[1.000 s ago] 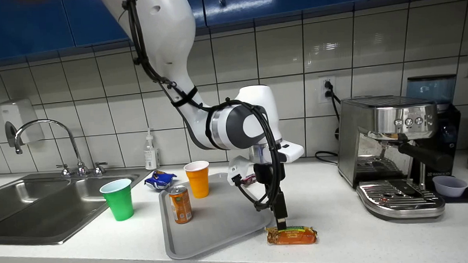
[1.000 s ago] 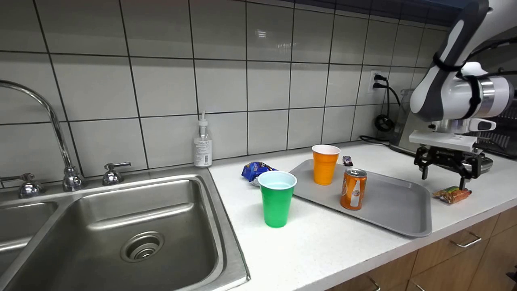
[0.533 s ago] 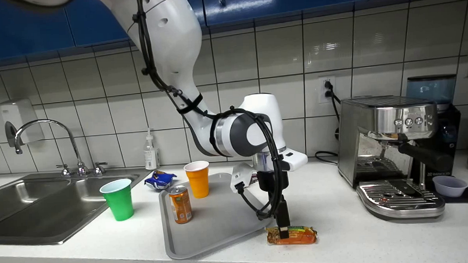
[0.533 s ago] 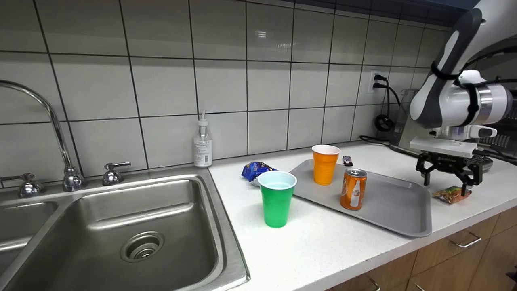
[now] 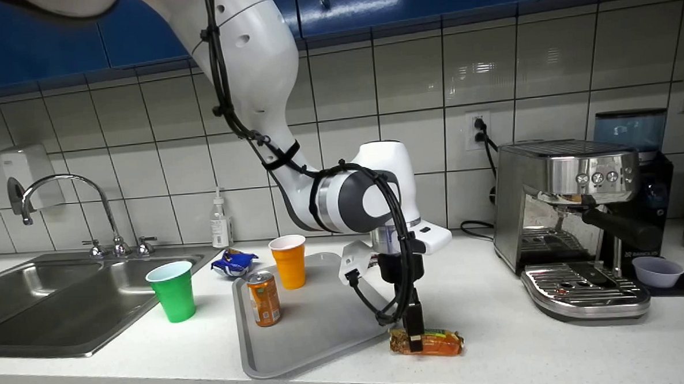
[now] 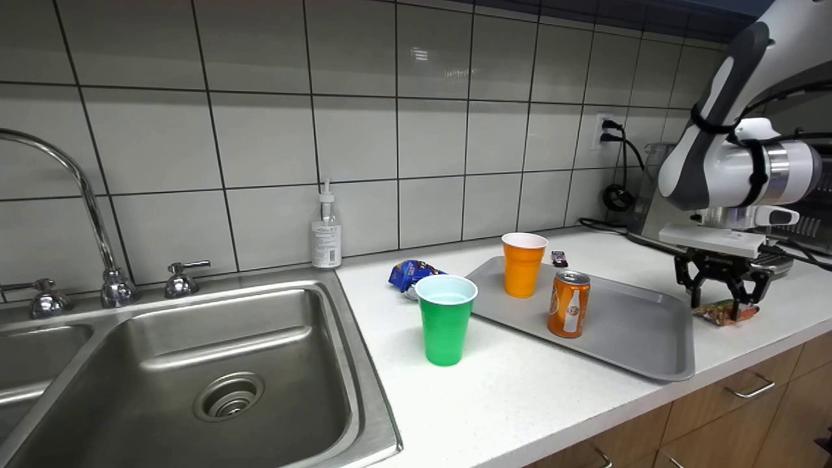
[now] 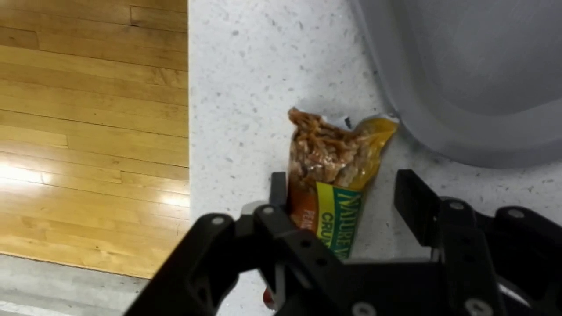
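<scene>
A granola bar in an orange, green and yellow wrapper point(image 7: 331, 162) lies on the counter near its front edge. My gripper point(image 7: 341, 186) points down around it, one finger on each side. In the wrist view the left finger point(image 7: 278, 188) is right up against the wrapper's side, perhaps touching. Between the bar and the right finger point(image 7: 412, 206) a strip of counter shows, so the jaws are partly open and do not grip it. The bar's lower end is hidden behind the gripper. In an exterior view the gripper point(image 6: 715, 309) straddles the bar at counter height.
Close beside the bar is a grey tray point(image 5: 336, 319) carrying an orange can point(image 5: 264, 299) and an orange cup point(image 5: 289, 263). A green cup point(image 5: 172, 292), a blue wrapper point(image 5: 233, 262) and a sink point(image 5: 92, 295) lie beyond. A coffee machine point(image 5: 573, 205) stands on the tray's opposite side.
My gripper has come down over the bar, and its jaws have drawn partly together over the last half second. The bar has shifted or rolled slightly on the counter.
</scene>
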{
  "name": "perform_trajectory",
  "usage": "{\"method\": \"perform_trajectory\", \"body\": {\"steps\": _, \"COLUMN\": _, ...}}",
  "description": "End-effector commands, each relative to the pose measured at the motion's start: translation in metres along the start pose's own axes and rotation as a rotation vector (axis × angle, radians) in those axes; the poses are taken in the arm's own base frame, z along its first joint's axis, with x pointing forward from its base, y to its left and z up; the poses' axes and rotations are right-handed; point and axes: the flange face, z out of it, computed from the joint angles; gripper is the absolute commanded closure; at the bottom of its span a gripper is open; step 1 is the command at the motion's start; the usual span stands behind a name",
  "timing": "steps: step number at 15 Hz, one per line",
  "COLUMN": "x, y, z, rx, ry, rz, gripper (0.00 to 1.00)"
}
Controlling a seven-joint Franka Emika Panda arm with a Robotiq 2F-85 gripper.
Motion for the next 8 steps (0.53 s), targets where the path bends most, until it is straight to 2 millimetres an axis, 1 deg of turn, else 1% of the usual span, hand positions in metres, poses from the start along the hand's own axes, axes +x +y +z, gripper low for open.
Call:
{"method": "perform_trajectory", "body": {"steps": 1, "x": 0.009, "y": 0.005, "z": -0.007, "rx": 0.010, "ry": -0.011, "rz": 0.008, "gripper": 0.65}}
{"method": "perform_trajectory", "body": {"steps": 3, "x": 0.010, "y": 0.008, "z": -0.010, "rx": 0.012, "ry": -0.004, "rz": 0.014, "gripper": 0.80}}
{"method": "perform_trajectory", "body": {"steps": 4, "x": 0.011, "y": 0.010, "z": -0.013, "rx": 0.012, "ry": 0.002, "rz": 0.016, "gripper": 0.83}}
{"method": "perform_trajectory", "body": {"steps": 8, "x": 0.011, "y": 0.014, "z": -0.031, "rx": 0.028, "ry": 0.037, "rz": 0.026, "gripper": 0.83}}
